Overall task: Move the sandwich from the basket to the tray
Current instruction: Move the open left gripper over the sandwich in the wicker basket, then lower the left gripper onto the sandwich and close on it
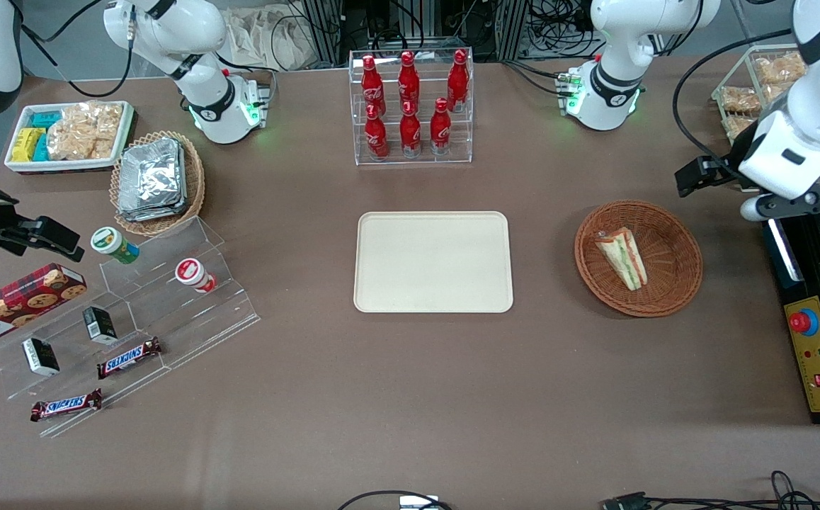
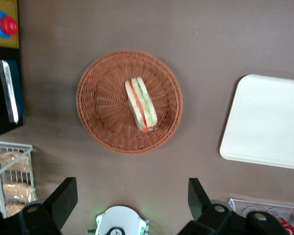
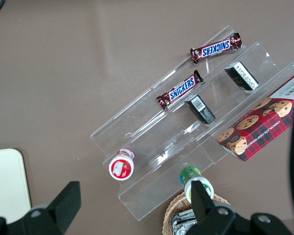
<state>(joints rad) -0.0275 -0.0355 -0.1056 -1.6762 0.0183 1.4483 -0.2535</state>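
The small triangular white-bread sandwich (image 1: 623, 258) with green and orange-red filling is seen lying on its side near the middle of the round brown wicker basket (image 1: 672, 234), well clear of the rim, so access from above is judged unobstructed. The flat cream-beige plastic tray (image 1: 433, 261) is set at the bench centre, apart from the basket and bare, presumably as the drop zone. The left gripper (image 2: 132, 198) is held high above the bench near the basket, fingers spread wide, nothing grasped. Pickup not yet begun.
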